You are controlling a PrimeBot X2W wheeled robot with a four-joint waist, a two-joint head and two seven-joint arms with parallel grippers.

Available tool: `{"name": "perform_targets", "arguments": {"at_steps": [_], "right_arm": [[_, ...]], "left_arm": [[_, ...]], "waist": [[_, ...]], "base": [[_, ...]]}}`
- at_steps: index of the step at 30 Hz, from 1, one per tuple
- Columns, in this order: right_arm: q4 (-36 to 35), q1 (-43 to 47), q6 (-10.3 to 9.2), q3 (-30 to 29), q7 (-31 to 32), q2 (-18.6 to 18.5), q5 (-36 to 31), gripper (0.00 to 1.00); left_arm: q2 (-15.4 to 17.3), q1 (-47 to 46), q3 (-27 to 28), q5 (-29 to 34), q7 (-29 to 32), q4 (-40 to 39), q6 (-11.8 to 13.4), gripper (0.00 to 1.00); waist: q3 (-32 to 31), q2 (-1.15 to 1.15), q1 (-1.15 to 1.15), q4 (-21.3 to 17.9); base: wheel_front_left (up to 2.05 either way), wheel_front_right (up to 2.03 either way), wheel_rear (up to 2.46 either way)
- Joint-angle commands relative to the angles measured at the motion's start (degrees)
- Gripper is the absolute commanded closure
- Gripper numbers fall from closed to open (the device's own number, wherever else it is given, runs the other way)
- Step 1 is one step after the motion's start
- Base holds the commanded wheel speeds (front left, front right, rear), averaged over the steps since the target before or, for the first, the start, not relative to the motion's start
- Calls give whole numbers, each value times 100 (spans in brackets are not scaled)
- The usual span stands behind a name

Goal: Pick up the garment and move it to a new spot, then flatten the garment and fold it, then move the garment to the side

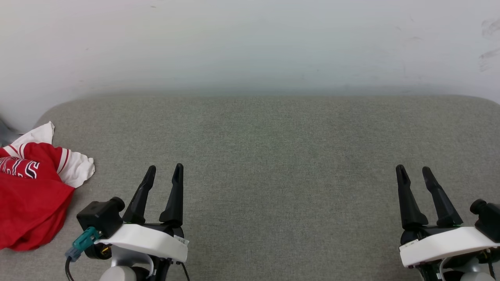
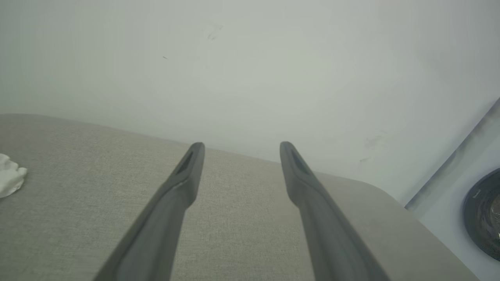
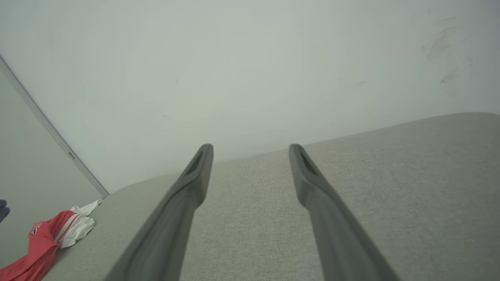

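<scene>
Fingers of left gripper and right gripper wide apart, empty — garment crumpled far left on grey cushion.

A broad cushion of grey-green woven cloth lies wide and flat, its two far corners rounded. Straight behind the cushion rises a plain white wall, softly and evenly lit, with a faint band of shadow where it meets the cushion's far edge. Above the cushion's far right corner the wall bears dark scuff marks. Past the cushion's far left corner a thin grey strip runs slantwise. Beyond the far right corner a dark round object sits on a pale surface; what it is cannot be told.
</scene>
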Motion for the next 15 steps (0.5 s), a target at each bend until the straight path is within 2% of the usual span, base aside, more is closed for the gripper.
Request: {"name": "perform_targets", "arguments": {"at_steps": [1,15], "right_arm": [[-113,18,-1,-14,15,8,-189,0],[-235,138,-1,-156,285,10,-897,0]], "left_arm": [[44,-82,-29,197,-64,-42,42,0],[183,-94,-234,976,-261,122,234,0]], "waist": [[-2,0,0,-1],[-8,0,0,19]], "base": [[0,0,0],[0,0,0]]}}
